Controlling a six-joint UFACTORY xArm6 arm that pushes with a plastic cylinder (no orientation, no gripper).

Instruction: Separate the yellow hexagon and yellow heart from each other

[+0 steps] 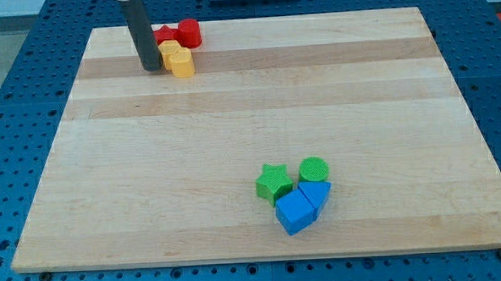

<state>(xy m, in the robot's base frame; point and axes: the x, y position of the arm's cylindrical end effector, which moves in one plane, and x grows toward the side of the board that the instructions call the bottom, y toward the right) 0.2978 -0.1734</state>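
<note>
Two yellow blocks touch each other near the view's top left: one (182,63) in front and one (169,50) just behind it; I cannot tell which is the hexagon and which the heart. My tip (152,68) rests on the wooden board (232,116) just left of them, close to or touching the rear yellow block. The dark rod rises from it out of the view's top.
A red cylinder (189,32) and another red block (166,33) sit right behind the yellow pair. At the lower right a green star (273,183), a green cylinder (314,169), a blue cube (294,212) and another blue block (317,193) cluster together.
</note>
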